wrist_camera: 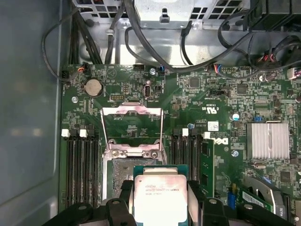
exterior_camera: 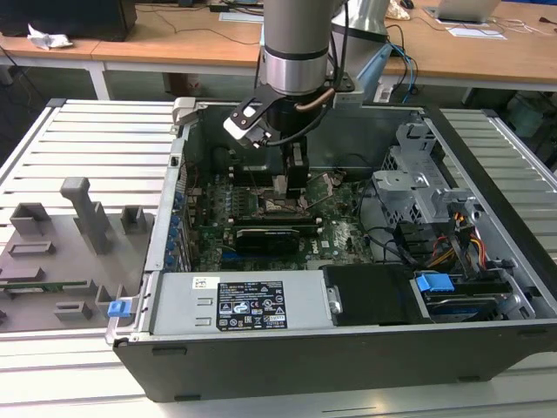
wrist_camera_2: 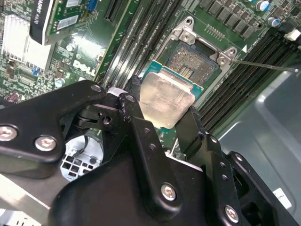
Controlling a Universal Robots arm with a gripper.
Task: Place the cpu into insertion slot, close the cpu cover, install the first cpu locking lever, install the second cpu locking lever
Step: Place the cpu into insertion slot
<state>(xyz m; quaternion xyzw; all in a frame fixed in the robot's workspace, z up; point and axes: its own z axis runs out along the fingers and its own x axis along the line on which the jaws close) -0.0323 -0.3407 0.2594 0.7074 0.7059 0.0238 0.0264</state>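
Holding cpu [wrist_camera_2: 165, 100] pinched in end effector [wrist_camera_2: 162, 107], poised over insertion slot [wrist_camera_2: 190, 63], cpu cover [wrist_camera: 132, 110] raised. Keep level, square to slot, lower straight, no sliding.

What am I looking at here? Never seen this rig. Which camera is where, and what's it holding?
It's one robot arm reaching down into an open computer case on a slatted metal table. The exterior view comes from a camera off the arm; both wrist views come from cameras riding on it, looking past its hand at the green motherboard. The hand is shut on the cpu, a small square chip with a metal top, close to the insertion slot but not yet seated. The cpu cover stands swung open beside the slot. A grey fixture tray lies at the exterior view's left.
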